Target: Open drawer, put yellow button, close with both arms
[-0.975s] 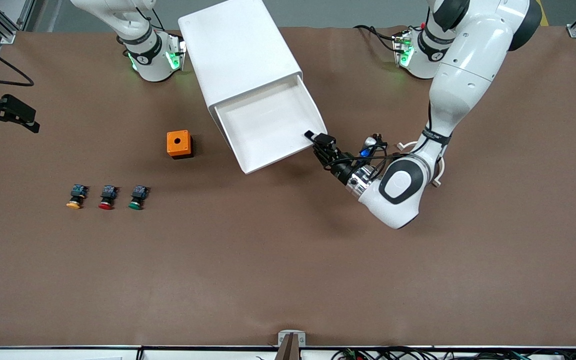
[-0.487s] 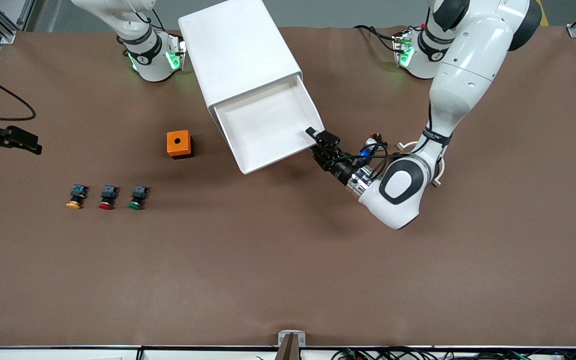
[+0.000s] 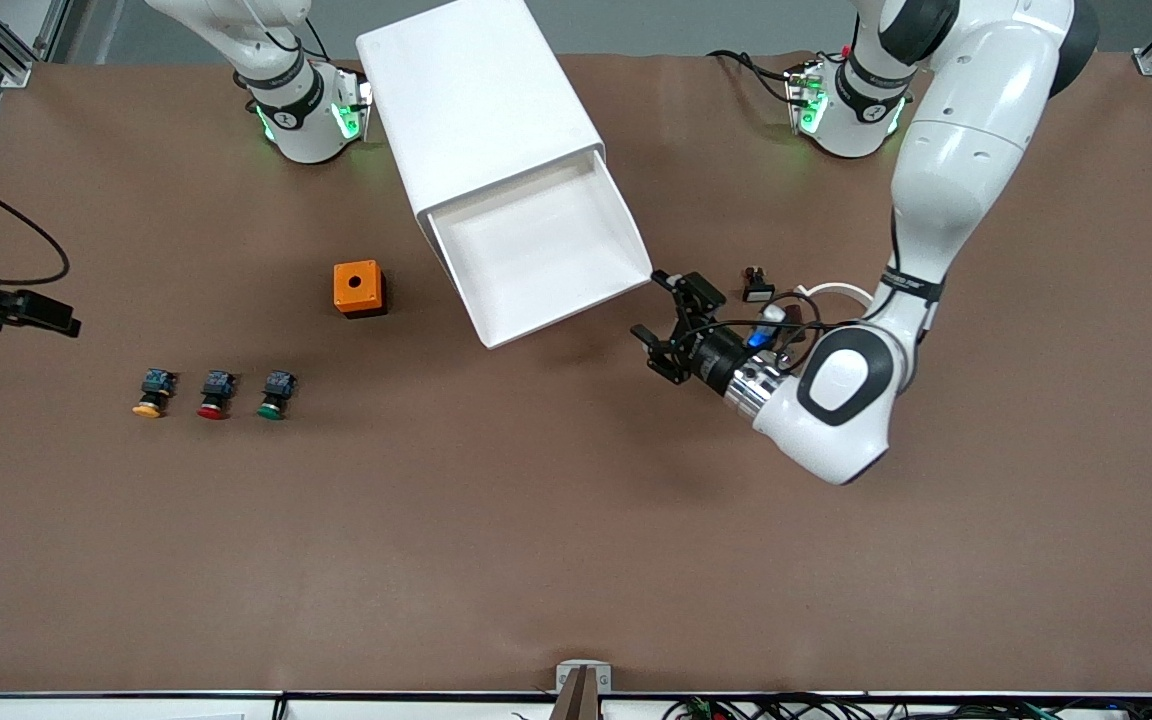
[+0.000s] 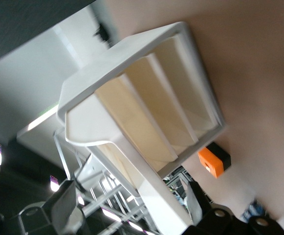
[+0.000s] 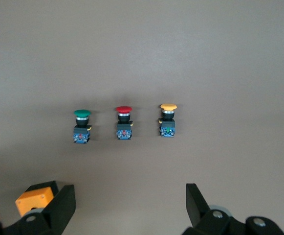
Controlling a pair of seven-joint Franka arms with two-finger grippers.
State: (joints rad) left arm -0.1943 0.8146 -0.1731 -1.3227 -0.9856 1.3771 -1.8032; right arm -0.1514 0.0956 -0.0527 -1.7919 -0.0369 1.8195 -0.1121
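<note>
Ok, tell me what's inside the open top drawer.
The drawer shows only its bare white floor in the front view; no button lies in it. The strip under the cabinet top is covered, so unseen.

The front camera hangs high across the desk (image 3: 576, 560), looking down toward both arm bases, taking in the whole top; the left wrist camera sits close to the cabinet (image 4: 132, 122), looking into its drawer fronts from the side, with the orange box (image 4: 214, 160) farther off; the right wrist camera looks down from some height on the three buttons (image 5: 123, 122); the cabinet (image 3: 481, 110), orange box (image 3: 357, 288) and buttons (image 3: 213, 393) also show from the front.
</note>
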